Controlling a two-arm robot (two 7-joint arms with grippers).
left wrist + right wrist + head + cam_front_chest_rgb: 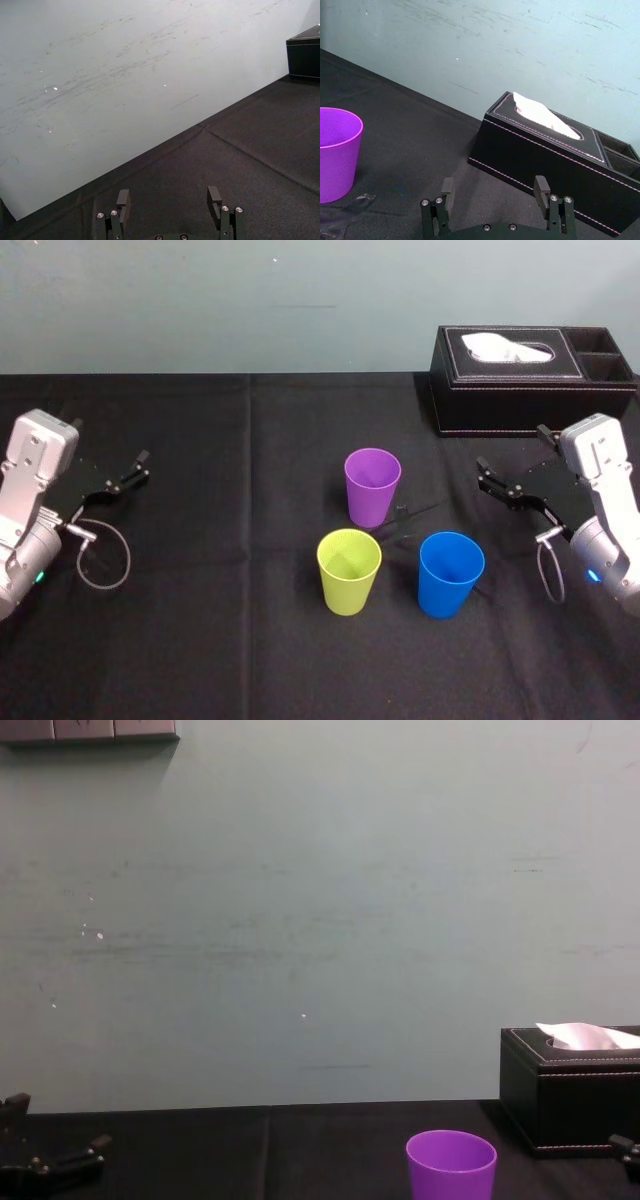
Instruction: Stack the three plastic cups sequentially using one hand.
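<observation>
Three plastic cups stand upright and unstacked, mouths open to the ceiling, on the black tablecloth [250, 640], each apart from the others in a loose triangle just right of the head view's centre. At the far left of that frame, the left gripper [168, 199] hangs low over bare cloth, well apart from the cups, its slim fingers spread wide with nothing between them. Moving right, the yellow-green cup [349, 570] sits at the triangle's lower left corner. The purple cup [372, 485] stands above it in the frame, nearer the wall, and also rises at the bottom edge of the chest view. A scrap of clear film [412, 515] lies on the cloth between the purple cup and the blue cup [450, 573], which holds the triangle's lower right corner. Farther right, the right gripper [494, 186] hovers near the frame's right edge, pointed toward the wall and touching none of the cups, its fingers likewise wide apart and empty. In the upper right, a black tissue box [530, 380] rests against the pale wall [250, 300], a white tissue showing at its slot.
</observation>
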